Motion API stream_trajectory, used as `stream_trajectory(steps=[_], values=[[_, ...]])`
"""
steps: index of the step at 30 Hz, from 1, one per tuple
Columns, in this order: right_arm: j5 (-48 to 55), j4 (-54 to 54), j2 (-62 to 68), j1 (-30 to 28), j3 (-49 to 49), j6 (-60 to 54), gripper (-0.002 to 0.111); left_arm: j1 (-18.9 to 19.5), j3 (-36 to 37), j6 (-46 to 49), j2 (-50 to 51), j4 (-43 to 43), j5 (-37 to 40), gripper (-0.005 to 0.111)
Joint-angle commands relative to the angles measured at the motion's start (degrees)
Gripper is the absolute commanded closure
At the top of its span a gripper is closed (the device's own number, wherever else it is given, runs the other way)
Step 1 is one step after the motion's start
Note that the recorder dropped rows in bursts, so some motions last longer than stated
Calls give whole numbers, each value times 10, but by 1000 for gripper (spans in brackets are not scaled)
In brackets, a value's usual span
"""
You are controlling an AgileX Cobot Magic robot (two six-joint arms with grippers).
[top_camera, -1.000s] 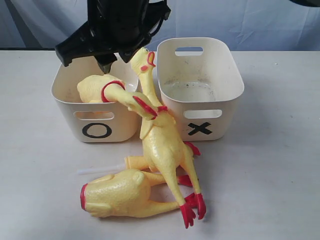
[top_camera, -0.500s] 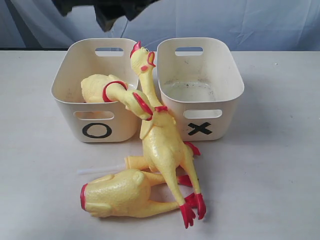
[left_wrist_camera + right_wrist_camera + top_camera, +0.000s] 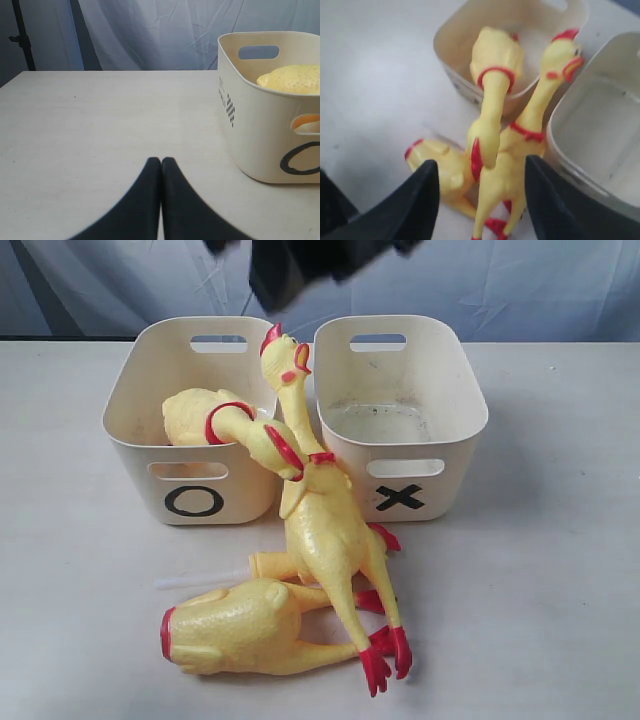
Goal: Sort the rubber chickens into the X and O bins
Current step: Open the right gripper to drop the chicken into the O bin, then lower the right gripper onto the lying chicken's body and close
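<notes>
The O bin (image 3: 190, 455) stands left of the X bin (image 3: 400, 420). I see no chicken inside the X bin. A yellow chicken piece with a red collar (image 3: 215, 420) lies in the O bin, its long end poking over the front rim. A whole rubber chicken (image 3: 325, 525) leans head-up against the gap between the bins. A headless body (image 3: 235, 625) lies on the table in front. My right gripper (image 3: 480, 172) hangs open and empty high above the chickens; only the dark arm (image 3: 300, 265) shows at the exterior view's top. My left gripper (image 3: 161, 162) is shut, low over the table beside the O bin (image 3: 260, 130).
A thin white tube (image 3: 200, 578) lies on the table next to the headless body. The white table (image 3: 540, 590) runs wide on both sides of the bins. A blue-grey curtain (image 3: 500, 285) hangs behind.
My right arm has risen from over the O bin and swung right, mostly out of the exterior view. Its jaws have spread wider. The piece in the O bin stays where it lay.
</notes>
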Motion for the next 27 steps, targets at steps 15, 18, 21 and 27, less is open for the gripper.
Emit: stream_trajectory(steps=[15, 18, 21, 27], values=[[-60, 156, 20, 0, 286, -258, 56, 1, -2, 0, -1, 0, -4, 107], [-81, 194, 47, 1, 286, -278, 54, 1, -2, 0, -1, 0, -4, 107], [-86, 211, 71, 1, 286, -311, 54, 1, -2, 0, -1, 0, -4, 107], [-109, 219, 98, 1, 286, -356, 54, 1, -2, 0, -1, 0, -4, 107]])
